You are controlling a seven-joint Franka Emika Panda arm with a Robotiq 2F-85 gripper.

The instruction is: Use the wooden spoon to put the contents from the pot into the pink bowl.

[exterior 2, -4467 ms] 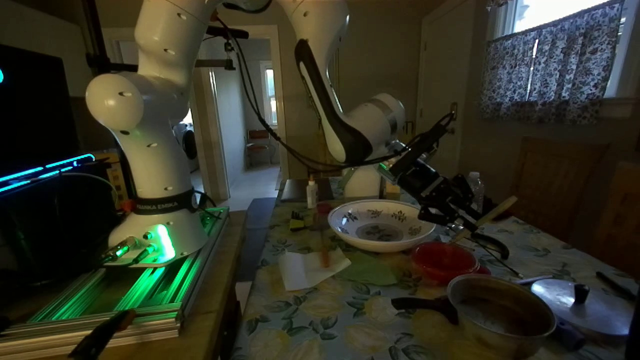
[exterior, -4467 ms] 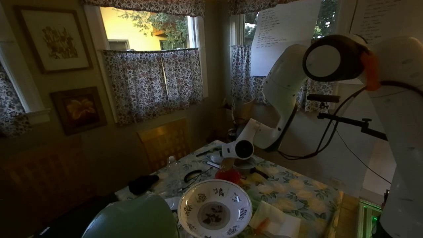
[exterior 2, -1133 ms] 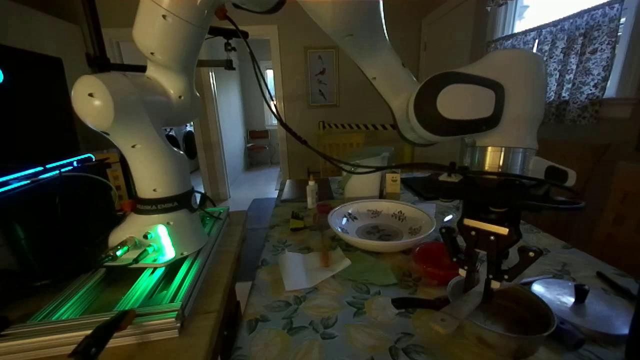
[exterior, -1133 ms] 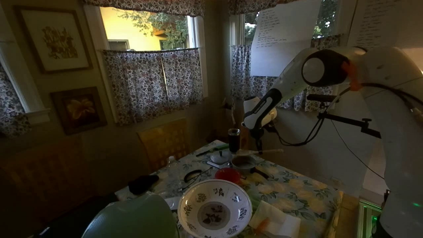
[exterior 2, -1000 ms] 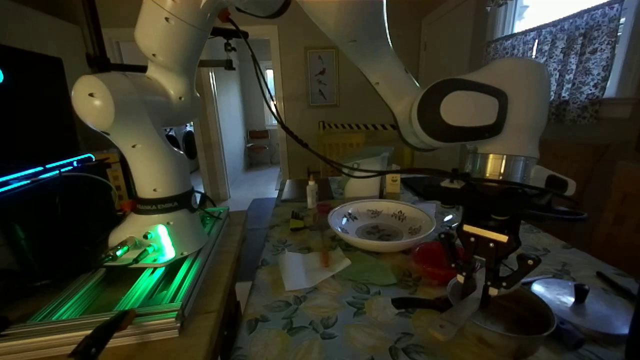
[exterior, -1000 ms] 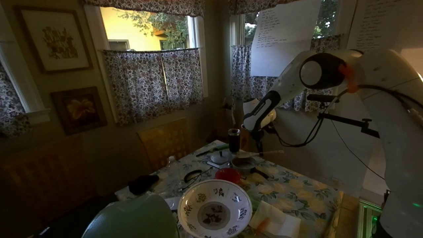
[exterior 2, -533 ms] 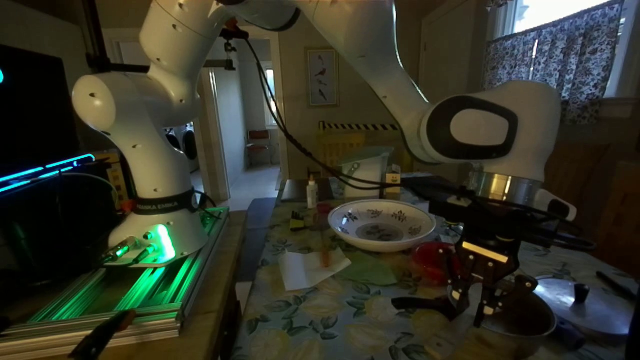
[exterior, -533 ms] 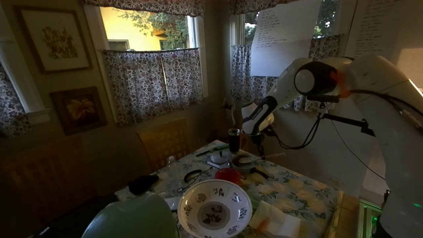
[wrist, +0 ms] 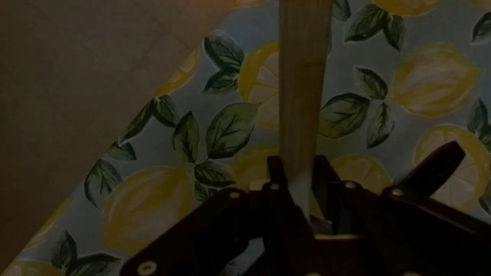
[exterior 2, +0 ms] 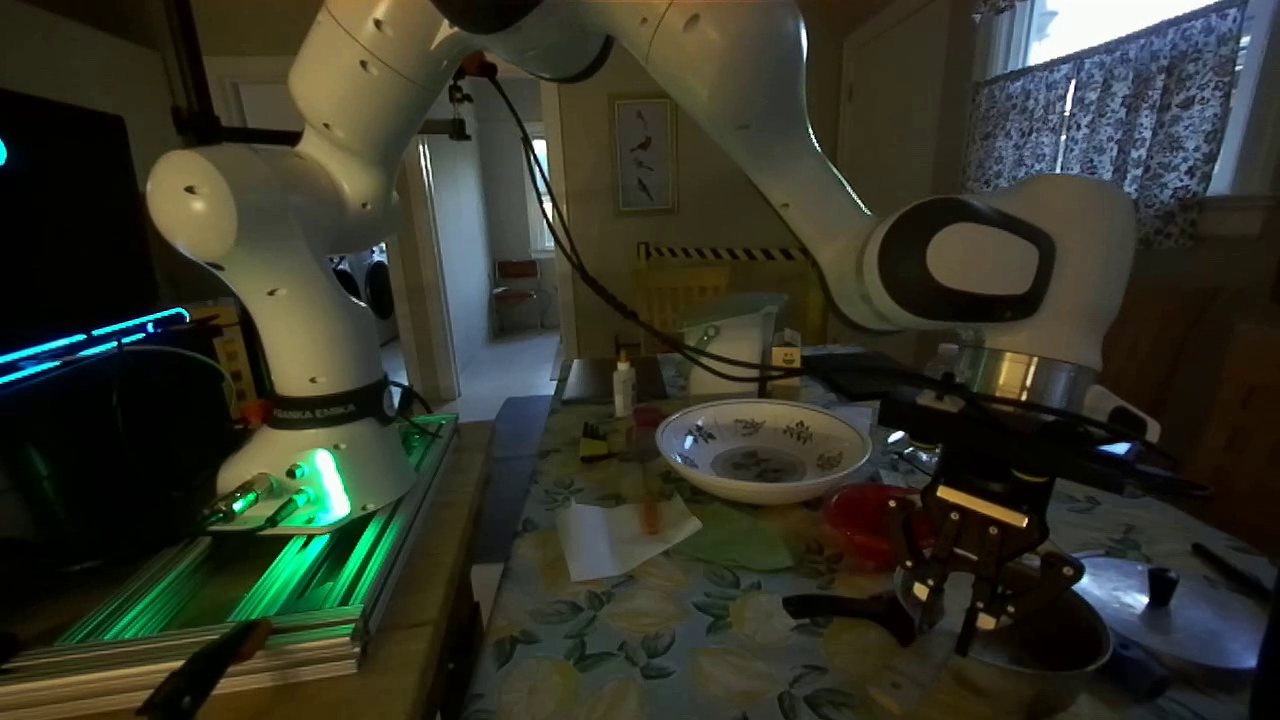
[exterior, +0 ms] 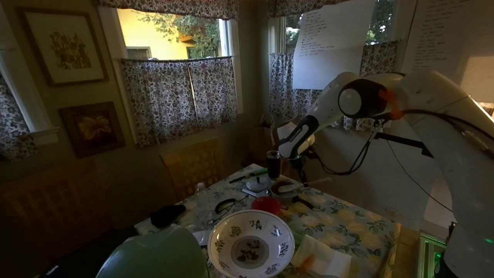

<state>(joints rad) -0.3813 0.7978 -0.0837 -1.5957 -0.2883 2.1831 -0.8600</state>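
Note:
My gripper (wrist: pixel 297 165) is shut on the handle of the wooden spoon (wrist: pixel 303 76), which runs up between its fingers in the wrist view. In an exterior view the spoon (exterior: pixel 316 181) slants a little, its flat end within the mouth of the pot (exterior: pixel 283 196). The gripper (exterior 2: pixel 942 622) hangs at the handle side of the pot (exterior 2: pixel 1060 685), partly covering it. The pot's inside looks brown and dark; its contents cannot be made out. Beside the pot, the pink bowl (exterior: pixel 266 204) sits on the table, partly behind the gripper in an exterior view; its inside is unclear.
A large white floral bowl (exterior: pixel 222 255) stands near the pink bowl. Beyond the pot are a metal lid (exterior 2: pixel 1190 620) and a dark jar (exterior: pixel 273 166). The pot's black handle (exterior 2: pixel 850 607) sticks out over the cloth. A paper sheet (exterior 2: pixel 605 545) lies flat.
Earlier the gripper held the spoon tilted over the pink bowl. It has since moved across to the pot, and over the last second it has sunk, bringing the spoon's end into the pot's mouth.

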